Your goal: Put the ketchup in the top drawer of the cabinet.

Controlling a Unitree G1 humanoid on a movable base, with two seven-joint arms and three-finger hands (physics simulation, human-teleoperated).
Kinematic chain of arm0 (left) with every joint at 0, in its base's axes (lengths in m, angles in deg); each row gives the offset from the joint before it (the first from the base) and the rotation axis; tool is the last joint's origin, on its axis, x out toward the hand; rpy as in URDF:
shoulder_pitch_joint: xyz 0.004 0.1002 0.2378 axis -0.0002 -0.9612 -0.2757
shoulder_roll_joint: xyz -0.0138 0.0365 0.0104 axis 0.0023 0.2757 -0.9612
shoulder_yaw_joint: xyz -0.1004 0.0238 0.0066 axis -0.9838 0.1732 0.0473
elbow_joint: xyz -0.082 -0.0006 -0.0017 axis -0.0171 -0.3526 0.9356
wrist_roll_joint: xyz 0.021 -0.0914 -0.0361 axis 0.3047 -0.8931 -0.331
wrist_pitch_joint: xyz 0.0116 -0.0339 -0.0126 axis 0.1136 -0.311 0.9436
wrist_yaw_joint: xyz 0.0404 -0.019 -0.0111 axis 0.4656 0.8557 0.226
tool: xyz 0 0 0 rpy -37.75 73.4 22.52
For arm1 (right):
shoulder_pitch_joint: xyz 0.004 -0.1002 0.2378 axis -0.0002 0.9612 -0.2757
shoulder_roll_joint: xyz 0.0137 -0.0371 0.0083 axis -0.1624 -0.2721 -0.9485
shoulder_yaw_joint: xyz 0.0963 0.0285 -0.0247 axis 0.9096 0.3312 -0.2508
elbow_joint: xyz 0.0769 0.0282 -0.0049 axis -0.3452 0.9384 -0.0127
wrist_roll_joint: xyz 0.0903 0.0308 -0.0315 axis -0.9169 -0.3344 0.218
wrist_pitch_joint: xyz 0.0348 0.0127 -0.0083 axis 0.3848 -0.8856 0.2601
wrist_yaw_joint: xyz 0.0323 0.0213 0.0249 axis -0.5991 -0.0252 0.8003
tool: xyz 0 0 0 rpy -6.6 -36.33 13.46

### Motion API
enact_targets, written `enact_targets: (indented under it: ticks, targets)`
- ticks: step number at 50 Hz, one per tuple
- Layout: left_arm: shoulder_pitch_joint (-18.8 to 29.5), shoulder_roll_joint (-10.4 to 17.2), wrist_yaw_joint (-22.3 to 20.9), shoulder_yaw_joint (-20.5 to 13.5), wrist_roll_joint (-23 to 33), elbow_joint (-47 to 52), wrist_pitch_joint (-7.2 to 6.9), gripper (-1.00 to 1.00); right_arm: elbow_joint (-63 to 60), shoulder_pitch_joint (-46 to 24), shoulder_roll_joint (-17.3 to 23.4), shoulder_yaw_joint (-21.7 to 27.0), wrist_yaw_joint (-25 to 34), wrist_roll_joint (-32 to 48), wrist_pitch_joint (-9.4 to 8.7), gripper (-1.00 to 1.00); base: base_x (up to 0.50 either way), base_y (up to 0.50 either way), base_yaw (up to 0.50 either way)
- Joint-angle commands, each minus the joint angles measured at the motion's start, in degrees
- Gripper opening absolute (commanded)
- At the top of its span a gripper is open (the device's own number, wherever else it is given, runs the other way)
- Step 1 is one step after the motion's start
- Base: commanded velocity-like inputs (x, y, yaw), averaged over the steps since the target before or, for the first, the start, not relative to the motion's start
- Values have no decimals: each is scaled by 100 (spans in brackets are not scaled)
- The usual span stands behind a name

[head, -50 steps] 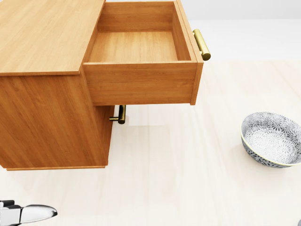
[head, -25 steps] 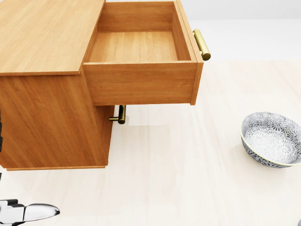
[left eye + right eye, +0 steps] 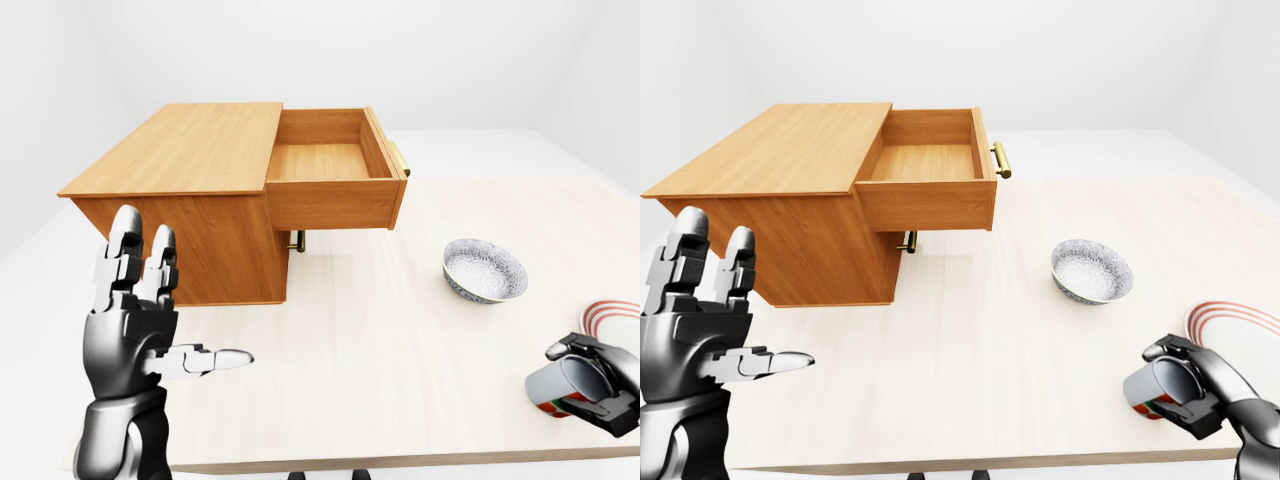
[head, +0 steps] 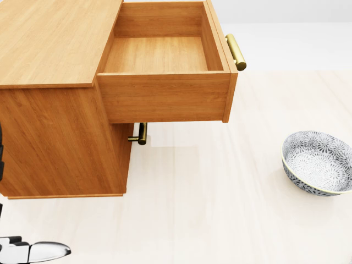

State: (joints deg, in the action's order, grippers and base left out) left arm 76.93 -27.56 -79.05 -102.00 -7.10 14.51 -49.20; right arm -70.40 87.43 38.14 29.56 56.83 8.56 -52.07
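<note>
**Wooden drawer stands open, ketchup in the right hand at the worktop edge**

Wooden cabinet point(image 3: 190, 190) stands on the pale worktop point(image 3: 380, 360), at the upper left of the eye views. Its top drawer point(image 3: 330, 175) is pulled out toward the right, and the inside shows only bare wood. A brass handle point(image 3: 1001, 160) sits on the drawer's face. Below the drawer, a second brass handle point(image 4: 142, 133) shows on the lower drawer, which is closed.

A patterned bowl point(image 3: 485, 270) with grey-white decoration rests on the worktop to the right of the cabinet, well apart from it. Further right, at the edge of the eye views, a plate with red rings point(image 3: 1240, 325) is partly visible.

The ketchup point(image 3: 1153, 390) is at the lower right of the eye views, near the worktop's near edge and beside the plate. It lies tilted, with a grey body and a red and green label. The right hand point(image 3: 1195, 395) holds it, with the dark fingers point(image 3: 1175, 350) closed around it.

The left hand point(image 3: 140, 320) is raised at the lower left, beside the cabinet and touching nothing. Its fingers point(image 3: 125, 250) are spread wide, two pointing up and the thumb pointing to the right. In the head view the thumb shows at the lower left corner, and parts of the dark fingers at the left edge.
</note>
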Motion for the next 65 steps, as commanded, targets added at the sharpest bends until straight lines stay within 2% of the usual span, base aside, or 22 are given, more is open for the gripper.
enact_targets:
  ticks: [1,14,33,43,51,59,65]
  targets:
    - [-72,-42,-62,-22,-15,64,0,100,-285,-17,-99,76,0,174,0,-100,0,0,0]
    - [-94,-52,-106,-196,-134,175,0,100,-1010,-99,-283,30,0,337,0,-100,0,0,0]
    - [-150,-136,-184,-374,-221,446,0,100,-3236,-688,-314,-379,0,1254,0,-100,0,0,0]
    - [-155,-149,-168,-269,-154,412,0,100,-4242,-1197,-468,-1119,0,1863,0,-100,0,0,0]
    - [-145,-133,-170,-268,-145,382,0,100,-5129,-1849,-674,-2310,0,3039,0,-100,0,0,0]
    - [-200,-157,-200,-232,-121,350,0,100,-5616,-2510,-1220,-3011,0,4281,0,-100,0,0,0]
    - [-196,-157,-212,-232,-122,277,0,100,-5782,-2619,-1657,-3170,0,4897,0,-100,0,0,0]
